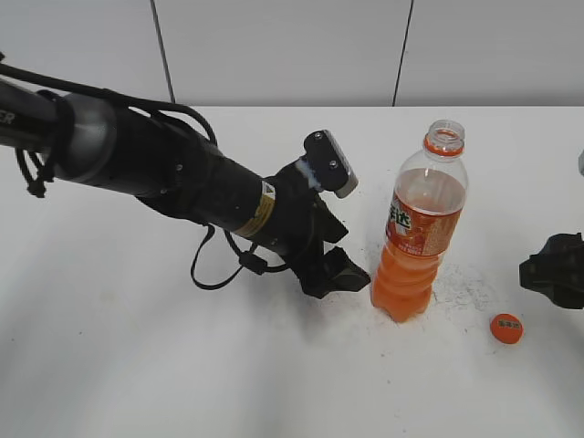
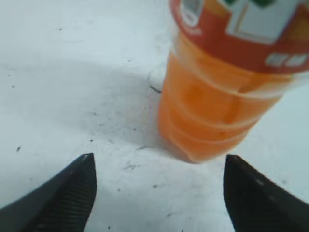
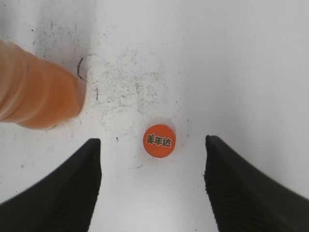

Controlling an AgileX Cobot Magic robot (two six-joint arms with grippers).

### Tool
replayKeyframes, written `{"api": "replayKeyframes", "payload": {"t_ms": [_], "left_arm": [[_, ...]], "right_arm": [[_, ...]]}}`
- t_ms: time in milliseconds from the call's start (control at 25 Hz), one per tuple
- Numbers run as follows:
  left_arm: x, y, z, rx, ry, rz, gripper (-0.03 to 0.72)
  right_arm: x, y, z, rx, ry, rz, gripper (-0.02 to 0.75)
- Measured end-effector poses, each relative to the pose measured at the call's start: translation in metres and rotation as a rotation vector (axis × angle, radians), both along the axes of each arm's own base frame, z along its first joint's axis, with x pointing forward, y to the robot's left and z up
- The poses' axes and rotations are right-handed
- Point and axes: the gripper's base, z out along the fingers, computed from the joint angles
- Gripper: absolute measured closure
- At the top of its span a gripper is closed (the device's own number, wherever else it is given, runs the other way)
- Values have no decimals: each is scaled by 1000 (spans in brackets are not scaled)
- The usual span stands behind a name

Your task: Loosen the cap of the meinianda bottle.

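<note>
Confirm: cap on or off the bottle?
Off. The bottle stands upright with its mouth open; the cap lies flat on the table beside it.

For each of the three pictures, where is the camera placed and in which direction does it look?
Exterior view: raised, facing the arms, slanting down on the table; left arm, edge of right gripper.
Left wrist view: low on the left arm, facing the meinianda bottle between the open left gripper fingers.
Right wrist view: looking down at the cap between the open right gripper fingers.
All three share the bottle.
</note>
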Motion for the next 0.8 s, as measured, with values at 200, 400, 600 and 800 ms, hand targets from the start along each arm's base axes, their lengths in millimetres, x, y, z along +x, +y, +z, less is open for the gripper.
{"api": "replayKeyframes", "payload": {"t_ms": [200,400,600,800], "left_arm": [[-4,20,9,70,-78,106,59],[2,50,23,198,-255,325,62],[6,85,39,264,-265,764,67],[-8,112,65,327,-162,1122,79]], "right_arm": [[-8,-2,13,9,-37,0,245],[-19,-4,23,11,-42,1,245],[-33,-7,31,7,-16,3,245],[-49,-10,39,15,4,1,245]]}}
